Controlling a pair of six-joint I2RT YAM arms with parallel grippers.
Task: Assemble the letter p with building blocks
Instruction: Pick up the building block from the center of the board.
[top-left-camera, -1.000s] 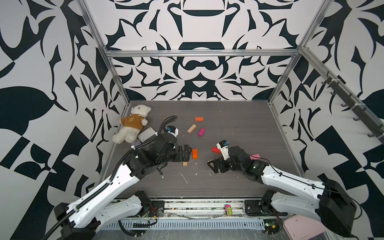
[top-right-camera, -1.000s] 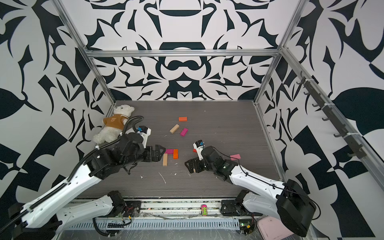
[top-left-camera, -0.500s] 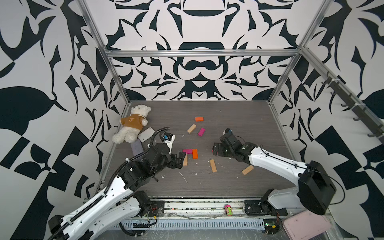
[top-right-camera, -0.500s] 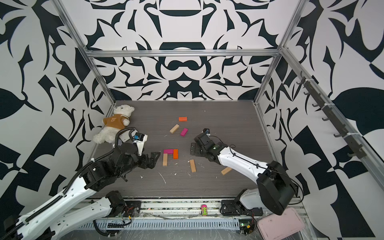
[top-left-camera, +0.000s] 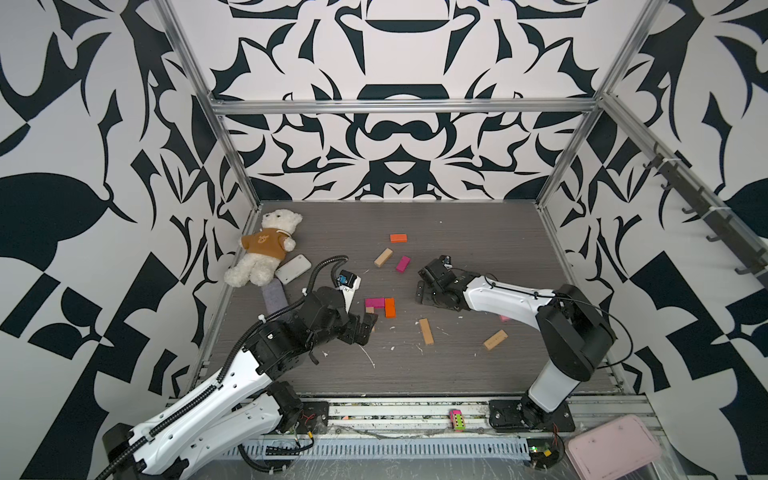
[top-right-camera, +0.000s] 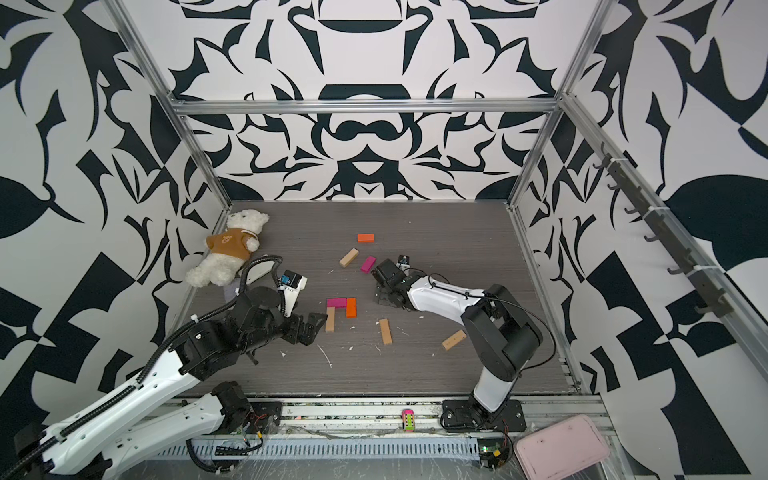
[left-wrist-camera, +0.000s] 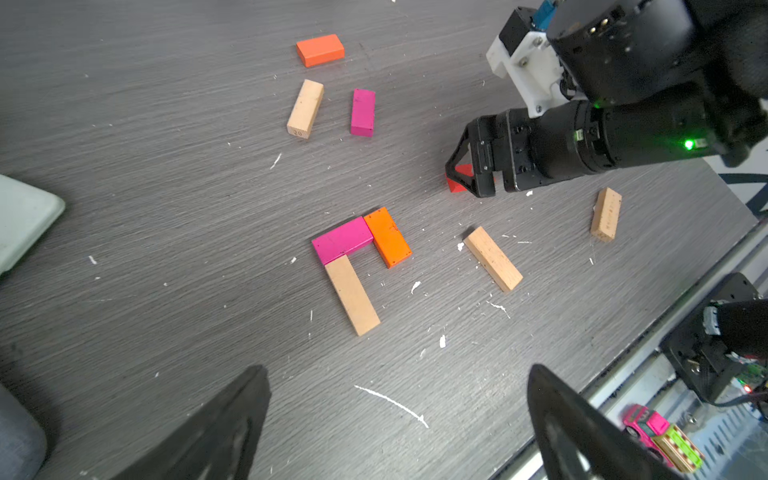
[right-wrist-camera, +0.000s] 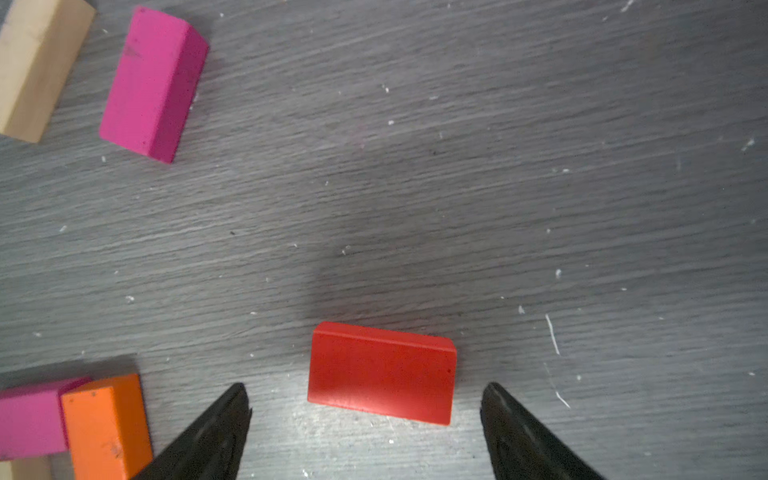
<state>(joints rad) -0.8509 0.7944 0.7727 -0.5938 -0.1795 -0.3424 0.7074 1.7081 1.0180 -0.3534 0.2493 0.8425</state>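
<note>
Block of flat rectangular red wood (right-wrist-camera: 380, 374) is lying on the grey desk (right-wrist-camera: 540, 187), partly between the 2 open, empty jaws of the right end effector (right-wrist-camera: 365, 388); reaching further and squaring up before closing is looking wise.

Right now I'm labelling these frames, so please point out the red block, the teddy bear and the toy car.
red block (right-wrist-camera: 381, 373): right wrist view, middle of its broad face.
teddy bear (top-left-camera: 266, 244): in a top view, on its brown shirt.
toy car (top-left-camera: 456, 420): in a top view, middle of its body.

Grey tbl (top-left-camera: 457, 365): 3 joined blks (top-left-camera: 374, 302), loose blks (top-left-camera: 426, 331) scattered, teddy (top-left-camera: 266, 253), white specks.
</note>
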